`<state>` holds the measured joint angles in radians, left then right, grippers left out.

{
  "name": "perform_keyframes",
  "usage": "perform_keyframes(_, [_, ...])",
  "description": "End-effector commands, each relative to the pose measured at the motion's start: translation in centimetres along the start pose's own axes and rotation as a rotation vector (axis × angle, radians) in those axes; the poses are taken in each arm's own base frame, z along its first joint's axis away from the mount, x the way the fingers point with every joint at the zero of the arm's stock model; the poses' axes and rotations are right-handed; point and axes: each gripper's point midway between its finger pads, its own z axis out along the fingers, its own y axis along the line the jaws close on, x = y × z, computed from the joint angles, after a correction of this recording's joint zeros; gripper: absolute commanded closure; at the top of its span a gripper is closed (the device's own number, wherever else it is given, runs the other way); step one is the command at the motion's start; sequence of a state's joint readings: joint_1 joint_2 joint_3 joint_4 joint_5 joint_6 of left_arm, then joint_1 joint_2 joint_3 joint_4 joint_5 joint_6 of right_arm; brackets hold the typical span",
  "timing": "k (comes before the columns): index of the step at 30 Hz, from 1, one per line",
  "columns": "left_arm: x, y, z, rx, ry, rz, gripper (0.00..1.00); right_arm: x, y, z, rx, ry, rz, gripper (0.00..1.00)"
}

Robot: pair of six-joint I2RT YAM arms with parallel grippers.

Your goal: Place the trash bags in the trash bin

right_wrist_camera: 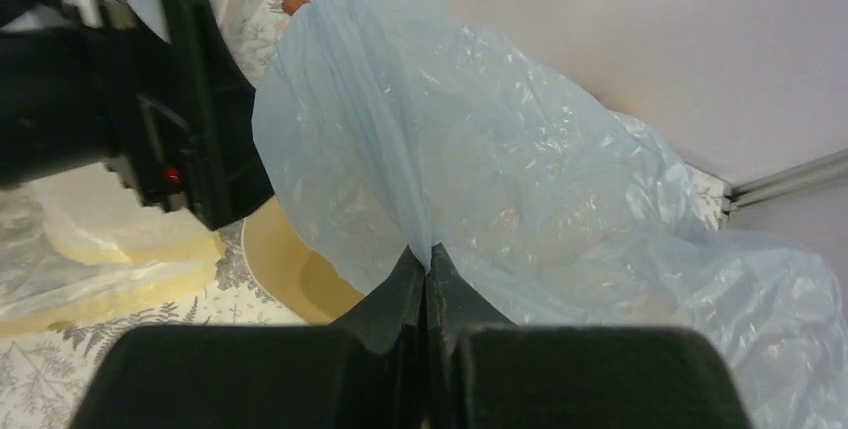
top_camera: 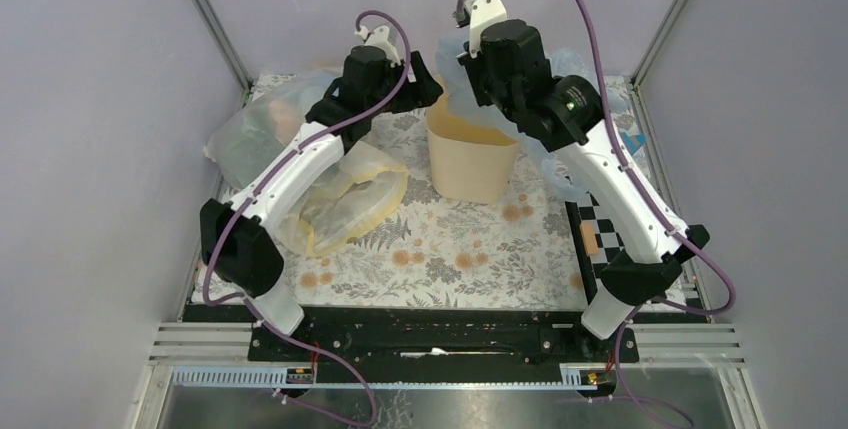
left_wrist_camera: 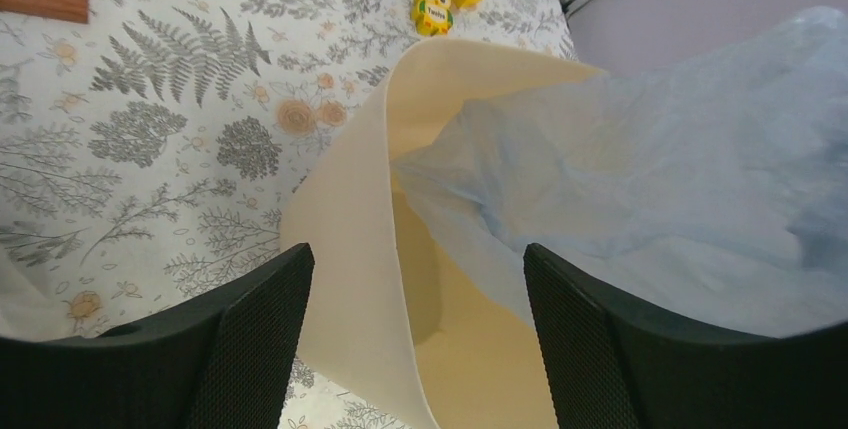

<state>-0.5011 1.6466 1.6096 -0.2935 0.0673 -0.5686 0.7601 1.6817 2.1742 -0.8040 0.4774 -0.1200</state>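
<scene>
Insertion step: right pincer pinches blue trash bag over trash bin; left pincer spread. Next: lower bag inside.

Bright, soft, even light with faint shadows, small glints on the trash bags, all views fairly sharp

- right gripper: jaws pinched tight on a fold of the pale blue trash bag
- bag billows up and to the right, draping over the trash bin rim
- left arm: black housing, upper left, beside the bag
- pale yellow bag at lower left
</scene>
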Motion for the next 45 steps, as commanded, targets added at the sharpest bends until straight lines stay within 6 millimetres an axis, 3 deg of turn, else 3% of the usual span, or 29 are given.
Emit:
perform_keyframes(1, [0.4, -1.4, 1.7, 0.087, 0.025, 0.004, 0.22, -0.5, -0.2, -0.5, -0.109, -0.006, 0.073, 1.0])
perform_keyframes(8, [1.6, 0.1, 3.3, 0.063, 0.051, -0.016, 0.34, 2.5, 0.7, 5.2, -0.196, 0.121, 0.103, 1.0])
perform_keyframes(13, [1.9, 0.4, 3.4, 0.055, 0.059, -0.018, 0.54, 6.2, 2.2, 8.7, -0.272, 0.239, 0.134, 1.0])
perform_keyframes(23, [1.6, 0.0, 2.2, 0.064, 0.053, -0.029, 0.94, 12.0, 5.0, 11.9, -0.352, 0.424, 0.131, 1.0])
perform_keyframes(31, [0.7, -0.7, 0.2, 0.075, 0.036, -0.023, 1.0, 14.8, 6.1, 10.9, -0.404, 0.534, 0.11, 1.0])
perform_keyframes(40, [1.2, -2.9, -4.0, 0.094, 0.035, 0.006, 1.0, 15.2, 6.6, 5.1, -0.459, 0.531, 0.119, 1.0])
perform_keyframes(45, [2.8, -3.4, -7.0, 0.088, 0.047, 0.026, 1.0, 15.9, 10.1, 2.2, -0.526, 0.518, 0.091, 1.0])
